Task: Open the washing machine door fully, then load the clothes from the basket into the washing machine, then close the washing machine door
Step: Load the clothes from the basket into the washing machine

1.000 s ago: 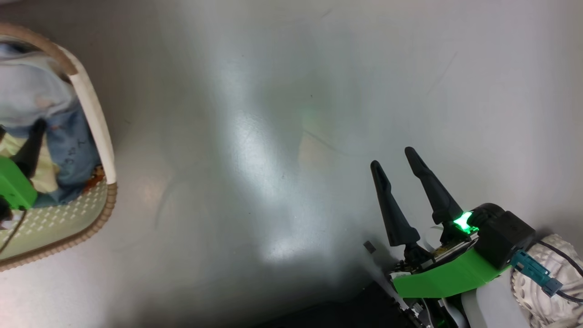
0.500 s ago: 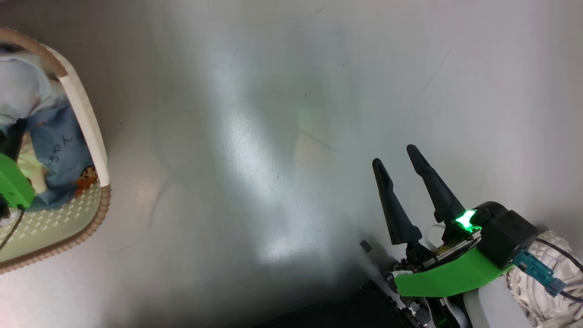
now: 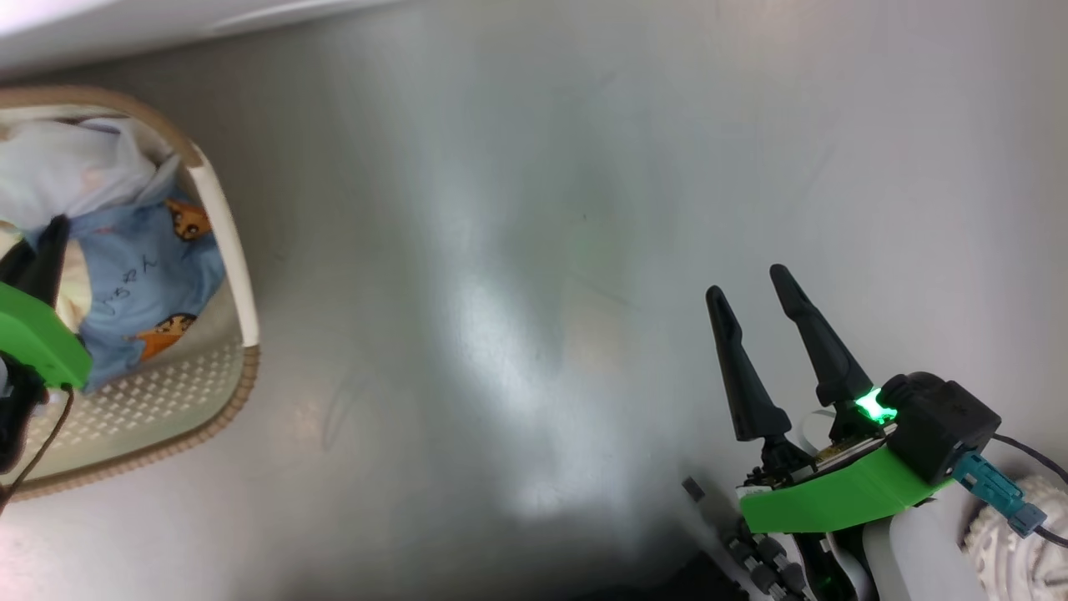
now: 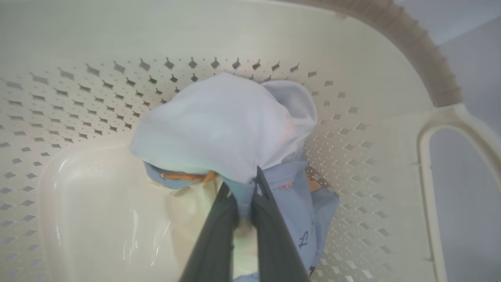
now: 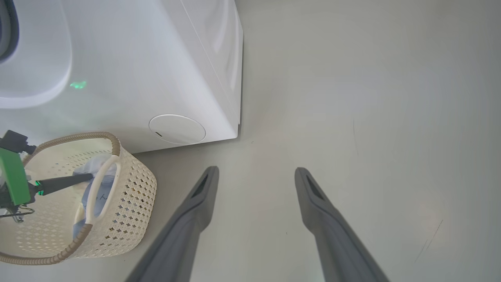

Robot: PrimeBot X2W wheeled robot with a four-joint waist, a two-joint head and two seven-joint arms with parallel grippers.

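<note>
The cream basket (image 3: 234,392) stands on the floor at the left, just in front of the white washing machine (image 5: 137,58). Inside it lie the clothes (image 3: 142,292), blue fabric with orange cartoon prints under a pale white-blue piece (image 4: 219,125). My left gripper (image 4: 242,188) reaches down into the basket and is shut on a fold of the clothes. My right gripper (image 3: 747,282) hangs open over bare floor at the lower right, well apart from the basket, with nothing between its fingers (image 5: 255,170). The washing machine door is only partly in view.
A round white flap (image 5: 177,129) sits low on the machine's front, near its corner. A strip of the grey gasket (image 5: 6,31) shows at the right wrist view's upper left. Grey glossy floor (image 3: 534,250) stretches between the basket and my right arm.
My left gripper has shut on the clothes in the basket. The head camera has shifted, so the basket sits lower and further right in its view. The right gripper stays open.
</note>
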